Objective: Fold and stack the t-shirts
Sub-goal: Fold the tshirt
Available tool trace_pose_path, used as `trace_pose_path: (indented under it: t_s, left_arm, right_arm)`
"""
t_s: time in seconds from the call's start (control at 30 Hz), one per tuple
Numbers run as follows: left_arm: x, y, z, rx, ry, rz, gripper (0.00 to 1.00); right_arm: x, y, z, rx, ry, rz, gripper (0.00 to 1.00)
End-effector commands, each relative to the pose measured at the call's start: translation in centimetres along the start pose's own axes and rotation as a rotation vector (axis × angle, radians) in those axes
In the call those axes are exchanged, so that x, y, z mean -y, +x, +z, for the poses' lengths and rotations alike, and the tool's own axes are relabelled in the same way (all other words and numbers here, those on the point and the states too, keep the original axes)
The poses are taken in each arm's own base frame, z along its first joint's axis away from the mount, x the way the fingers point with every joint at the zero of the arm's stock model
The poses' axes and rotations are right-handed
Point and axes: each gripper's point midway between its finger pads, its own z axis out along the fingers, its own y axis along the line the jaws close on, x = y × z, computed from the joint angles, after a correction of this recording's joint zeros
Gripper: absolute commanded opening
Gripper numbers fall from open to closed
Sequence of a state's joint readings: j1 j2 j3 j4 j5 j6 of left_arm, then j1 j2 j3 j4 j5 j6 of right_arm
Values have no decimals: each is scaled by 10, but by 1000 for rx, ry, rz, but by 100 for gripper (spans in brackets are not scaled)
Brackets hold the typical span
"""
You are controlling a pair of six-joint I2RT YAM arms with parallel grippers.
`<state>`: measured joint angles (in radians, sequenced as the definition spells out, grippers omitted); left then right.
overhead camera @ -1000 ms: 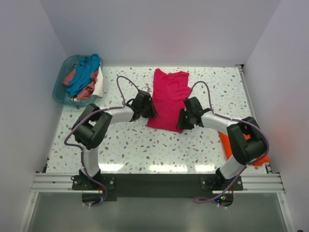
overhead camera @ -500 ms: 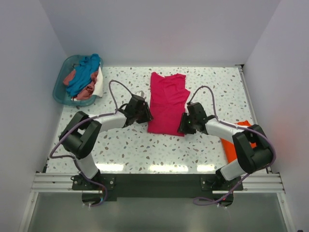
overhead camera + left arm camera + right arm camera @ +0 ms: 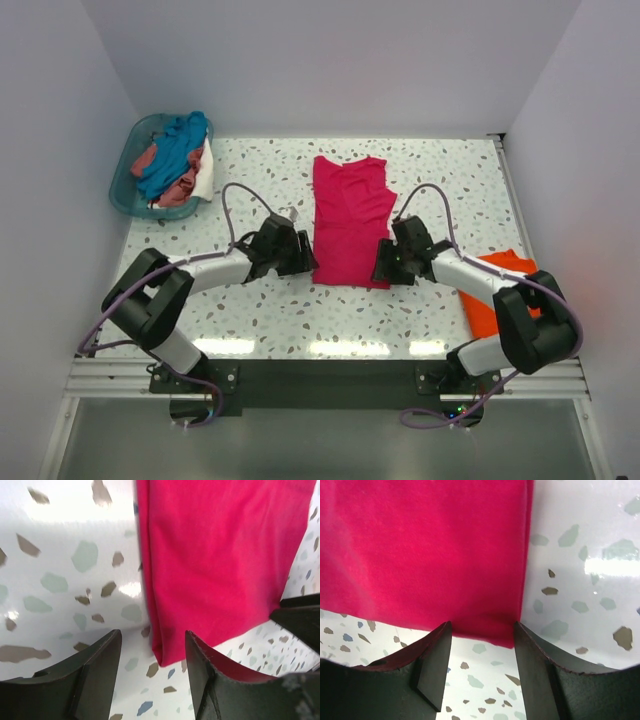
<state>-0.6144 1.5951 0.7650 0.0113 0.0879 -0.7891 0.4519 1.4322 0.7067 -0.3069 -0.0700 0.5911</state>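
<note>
No brand, label or readable writing anywhere in view.

At far left, off the back-left corner of the speckled counter (image 3: 260, 320): 1 translucent teal basin (image 3: 124, 190), heaped with 3 crumpled tees: a teal one (image 3: 172, 152) on top, a salmon one (image 3: 150, 160) beneath and beside it, a white one (image 3: 205, 170) draped at the right rim.

Next, 1 left pincer (image 3: 300, 255), low over the counter at the near-left corner of the magenta tee (image 3: 350, 215). In the left wrist view: left pincer (image 3: 152, 667) with jaws parted, the shirt's folded corner (image 3: 170, 650) sitting in the gap between the 2 dark fingers (image 3: 95, 675), neither finger seen pressing the cloth.

Centre of the counter: 1 magenta-pink tee, folded lengthwise into a long narrow strip running from near edge toward the back, smooth and flat, left edge a clean doubled fold, far end wider and uneven with a notched outline.

Then 1 right pincer (image 3: 385, 265) at the strip's near-right corner. In the right wrist view: right pincer (image 3: 482, 662) also spread apart, the hem corner (image 3: 512, 630) lying just ahead of the gap, cloth not gripped, fingers (image 3: 432, 665) to each side.

Far right, at the counter's right edge: 1 orange tee (image 3: 485, 300), flat, partly hidden under the right arm.
</note>
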Motion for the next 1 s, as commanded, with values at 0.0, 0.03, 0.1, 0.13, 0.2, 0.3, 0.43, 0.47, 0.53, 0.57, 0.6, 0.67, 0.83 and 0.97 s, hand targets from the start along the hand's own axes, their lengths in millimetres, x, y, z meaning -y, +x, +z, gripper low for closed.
trace_pose_path:
  t_s: [0.0, 0.03, 0.1, 0.13, 0.2, 0.3, 0.43, 0.47, 0.53, 0.57, 0.6, 0.67, 0.83, 0.97]
  left_arm:
    - [8, 15, -3, -30, 55, 28, 59]
    - [9, 19, -3, -40, 65, 27, 60]
    - [9, 25, -2, -51, 81, 20, 61]
    - [10, 26, -1, -55, 82, 24, 61]
    - [9, 29, -1, -62, 78, 22, 61]
    - [5, 36, 0, -80, 64, 17, 56]
    - [1, 46, 0, -92, 39, 21, 52]
    - [0, 49, -1, -96, 31, 22, 52]
    - [-1, 56, -1, -103, 23, 31, 52]
    - [-1, 59, 0, -108, 23, 29, 52]
    - [-3, 62, 1, -115, 17, 29, 51]
    - [-3, 66, 4, -124, 13, 26, 50]
    - [-6, 69, 6, -119, -6, 13, 43]
    - [-2, 60, 8, -90, -13, 13, 26]
  right_arm:
    - [10, 4, -10, 6, 50, 0, 57]
    - [11, 5, -11, 5, 52, 1, 57]
    - [13, 7, -12, 9, 60, 13, 57]
    - [14, 6, -13, 16, 62, 14, 57]
    - [16, 9, -14, 15, 65, 23, 57]
    - [15, 10, -11, 10, 62, 30, 57]
    - [16, 13, -9, 7, 60, 45, 56]
    - [17, 15, -8, 5, 62, 45, 56]
    - [18, 15, -7, 8, 65, 54, 55]
    - [20, 17, -6, 5, 67, 62, 55]
    - [19, 17, -4, 9, 65, 63, 55]
    - [20, 18, -1, 5, 64, 71, 54]
    - [17, 21, 7, 0, 43, 93, 48]
    - [17, 24, 13, -7, 34, 104, 33]
